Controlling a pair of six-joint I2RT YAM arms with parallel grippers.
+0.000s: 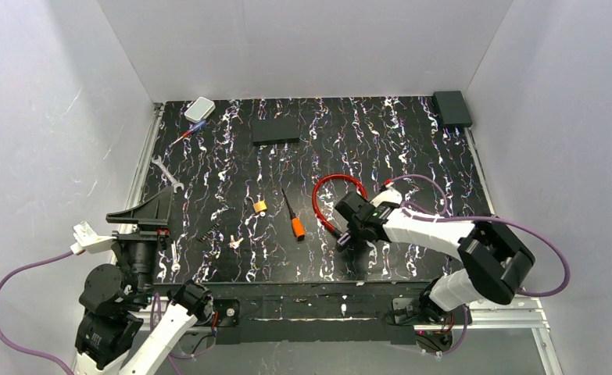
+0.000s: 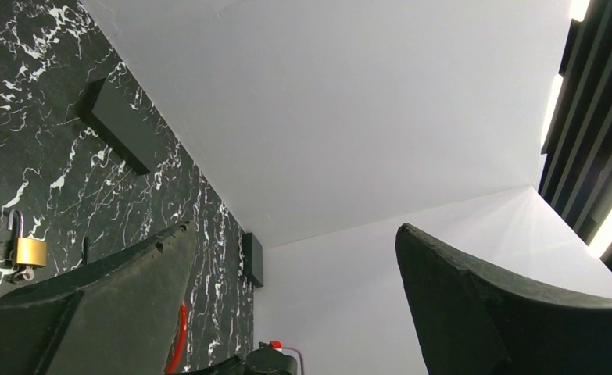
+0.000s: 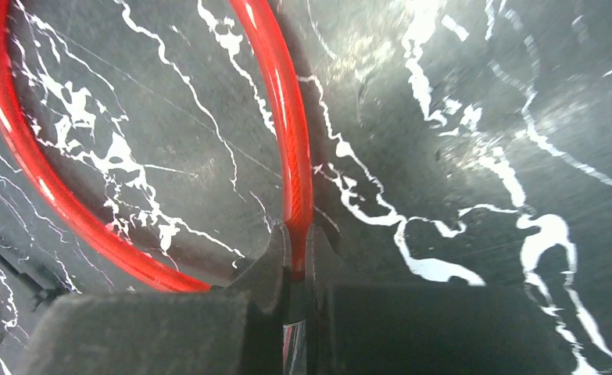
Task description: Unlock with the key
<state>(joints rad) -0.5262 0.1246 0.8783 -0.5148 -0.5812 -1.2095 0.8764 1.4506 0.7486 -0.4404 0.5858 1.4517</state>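
Two grippers differ: the right gripper [image 3: 296, 251] is pinched together on the red cable loop [image 3: 293, 156], right of the table's [image 1: 412, 156] centre. The screwdriver [image 1: 295, 220], orange-bodied with its black rod pointing toward 11 o'clock, lies free at the loop's 9 o'clock, apart from it. A brass padlock [image 1: 260, 206] sits at the screwdriver's 9 o'clock. The left gripper [image 2: 295, 230] stands wide apart, holding nothing.

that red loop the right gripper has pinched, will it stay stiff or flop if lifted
Probably flexible: the red loop lies in a smooth curve flat on the table, so it should sag from the pinch. Its glossy round skin may slip or twist in the shut right gripper. It looks thin, so likely light.
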